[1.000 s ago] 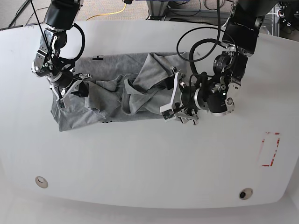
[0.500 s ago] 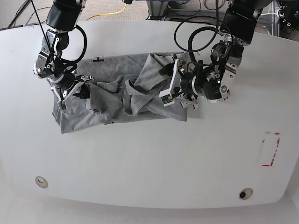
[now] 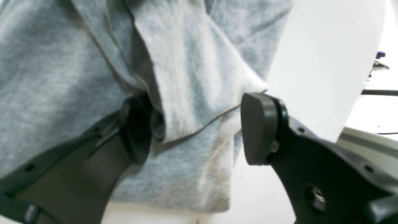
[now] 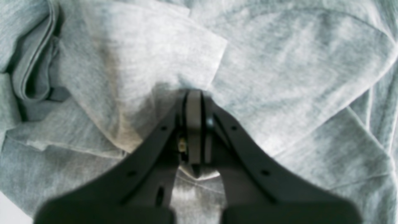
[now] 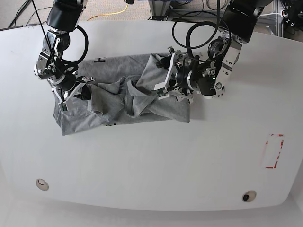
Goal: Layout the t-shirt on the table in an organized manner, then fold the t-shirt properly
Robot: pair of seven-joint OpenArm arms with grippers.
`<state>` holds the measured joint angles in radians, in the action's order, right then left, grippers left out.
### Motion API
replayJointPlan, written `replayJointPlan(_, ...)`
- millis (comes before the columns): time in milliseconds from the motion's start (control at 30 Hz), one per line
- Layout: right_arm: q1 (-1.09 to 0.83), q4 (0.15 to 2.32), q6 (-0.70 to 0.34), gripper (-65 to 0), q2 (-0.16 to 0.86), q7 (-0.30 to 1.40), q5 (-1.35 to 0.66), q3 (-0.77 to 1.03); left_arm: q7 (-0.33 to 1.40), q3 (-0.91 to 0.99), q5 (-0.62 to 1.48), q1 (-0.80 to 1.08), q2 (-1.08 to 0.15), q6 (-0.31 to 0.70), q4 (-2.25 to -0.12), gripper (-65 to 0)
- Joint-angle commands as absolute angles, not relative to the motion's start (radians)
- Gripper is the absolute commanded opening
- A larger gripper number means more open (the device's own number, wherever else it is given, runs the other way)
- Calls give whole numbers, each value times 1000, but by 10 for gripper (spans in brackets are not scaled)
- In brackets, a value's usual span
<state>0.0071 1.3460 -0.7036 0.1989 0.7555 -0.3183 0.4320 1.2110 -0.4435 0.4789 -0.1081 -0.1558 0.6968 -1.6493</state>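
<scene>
Evenly and brightly lit from above, with soft short shadows beneath the t-shirt (image 5: pixel 123 94) folds and mild glare on the table (image 5: pixel 151 161) — sharp in the base view, but blurred and soft-focused in both wrist views, especially near the dark fingers (image 3: pixel 261 127).

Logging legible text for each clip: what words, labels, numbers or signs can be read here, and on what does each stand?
None can be read.
Black marks at the t-shirt's far edge and near hem: too small and partly hidden to read.
Red tape rectangle on the table: an outline only, no characters.
Both wrist views: plain grey cloth, no print showing.
</scene>
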Motion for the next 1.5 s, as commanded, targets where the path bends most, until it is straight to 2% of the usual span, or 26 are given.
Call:
replayJointPlan(0, 8, 1346, -698, -637, 203, 800, -283, 430, 1196, -441, 495, -127, -148, 698, -1664, -257)
replayJointPlan(267, 7, 1348, -698, -637, 203, 800, -283, 432, 1196, -476, 496, -133, -127, 698, -1667, -261)
replayJointPlan(333, 7, 1348, -698, -637, 203, 800, -283, 432, 1196, -490, 496, -133, -127, 698, -1667, -283)
replayJointPlan(433, 7, 1348, -698, -637, 203, 800, -283, 433, 1194, -503, 495, -134, -122, 698, -1667, -399)
replayJointPlan(567, 7, 1348, -698, -637, 203, 800, -285, 433, 1193, -512, 495, -136, -119, 698, -1667, -635)
replayJointPlan(600, 7, 1348, -698, -637, 203, 800, -285, 433, 1193, -516, 495, -137, -119, 698, -1666, -650)
replayJointPlan(833, 7, 1348, -698, -637, 203, 800, -283, 435, 1193, -538, 495, -171, -99, 698, -1667, -621)
replayJointPlan(1133, 8, 1348, -698, -637, 200, 800, -283, 435, 1193, -559, 493, -237, 25, 698, -1658, -621)
replayJointPlan(1467, 8, 1349, -698, -637, 200, 800, -283, 435, 1191, -639, 493, -315, 157, 698, -1531, -615)
